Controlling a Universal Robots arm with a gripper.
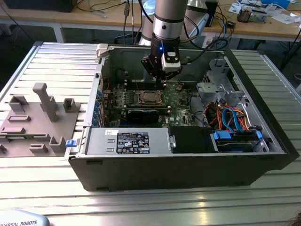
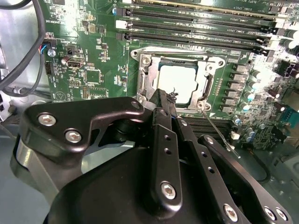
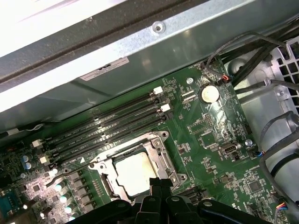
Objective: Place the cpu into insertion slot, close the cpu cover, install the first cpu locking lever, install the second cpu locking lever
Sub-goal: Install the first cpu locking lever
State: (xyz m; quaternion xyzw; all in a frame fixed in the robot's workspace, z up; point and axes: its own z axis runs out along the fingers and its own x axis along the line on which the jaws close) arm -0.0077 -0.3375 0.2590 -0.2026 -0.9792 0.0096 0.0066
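**Exterior view.** An open computer case (image 1: 188, 160) lay on a slatted metal table (image 1: 47, 197), with a grey fixture block (image 1: 35, 120) on the exterior view's left. The arm (image 1: 167, 19) reached down into the case. Its gripper (image 1: 163, 81) hung just over the green circuit board (image 1: 178, 101), close beside the insertion slot (image 1: 139, 98).

**Second wrist view.** The black fingers (image 2: 161, 140) were pressed together into a single tip. This tip sat at the edge of the slot, at a corner of the cpu cover (image 2: 150, 80). The cover lay flat, framing the cpu (image 2: 180, 83), which was seated in the slot with its pale metal top showing through the window. A thin locking lever (image 2: 218, 134) angled out from a nearby slot corner across the board. Whether it was latched could not be told.

**First wrist view.** The joined fingertips met the near rim of the cover. Long memory slots (image 3: 107, 123) ran just beyond the socket, and a coin cell (image 3: 209, 94) sat well apart from it.
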